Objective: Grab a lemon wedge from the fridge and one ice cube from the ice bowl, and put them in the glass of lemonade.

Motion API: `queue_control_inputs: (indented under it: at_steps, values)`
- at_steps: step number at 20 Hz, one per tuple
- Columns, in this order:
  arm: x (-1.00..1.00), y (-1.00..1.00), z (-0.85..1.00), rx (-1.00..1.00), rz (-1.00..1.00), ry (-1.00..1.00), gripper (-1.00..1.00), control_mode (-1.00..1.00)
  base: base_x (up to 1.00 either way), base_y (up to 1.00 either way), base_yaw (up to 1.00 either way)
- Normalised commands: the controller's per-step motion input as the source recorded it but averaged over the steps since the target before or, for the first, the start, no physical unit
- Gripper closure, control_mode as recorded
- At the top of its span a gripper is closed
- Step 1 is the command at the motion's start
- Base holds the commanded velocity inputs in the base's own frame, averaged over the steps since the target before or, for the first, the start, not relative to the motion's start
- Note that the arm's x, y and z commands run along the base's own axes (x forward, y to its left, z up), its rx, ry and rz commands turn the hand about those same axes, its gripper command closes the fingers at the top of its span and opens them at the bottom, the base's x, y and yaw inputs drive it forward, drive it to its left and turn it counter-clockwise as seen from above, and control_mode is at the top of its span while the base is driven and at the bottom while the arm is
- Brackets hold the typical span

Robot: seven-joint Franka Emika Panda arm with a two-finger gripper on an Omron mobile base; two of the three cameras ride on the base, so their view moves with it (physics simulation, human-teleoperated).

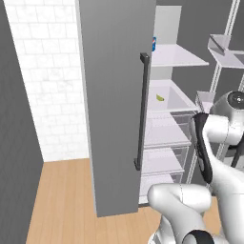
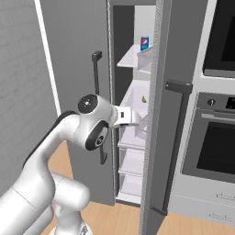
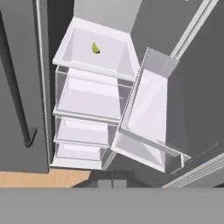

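The fridge (image 1: 114, 95) stands with only the right grey door swung open, and its white shelves and clear drawers show inside. The lemon wedge (image 1: 160, 98) (image 2: 144, 99) (image 3: 95, 48), tiny and yellow-green, lies on a white middle shelf. My hand reaches into the gap between the doors, in front of and below that shelf and well short of the wedge. My gripper (image 3: 112, 183) peeks up at the bottom of the hand view, its tips close together with nothing between them. The ice bowl and the glass of lemonade are out of view.
A blue soda can (image 1: 154, 44) (image 2: 144, 43) stands on the upper shelf. The right door (image 2: 158, 114), with its white bins (image 3: 148, 127), hangs close beside my hand. The black oven (image 2: 220, 147) and microwave column stands to the right. Wooden floor lies below.
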Motion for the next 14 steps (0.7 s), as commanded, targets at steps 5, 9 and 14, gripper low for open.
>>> queue_control_inputs:
  at_steps: [5,9,14]
  values:
    - [0.97,0.58,0.0,-0.19,0.0,0.23,-1.0,-1.0,0.0,0.0,0.0]
    - [0.61,-0.07,-0.04,-0.17,0.0,0.02,-1.0,-1.0,0.0,0.0,0.0]
    - [0.53,-0.66,-0.07,-0.17,0.0,0.07,-1.0,-1.0,0.0,0.0,0.0]
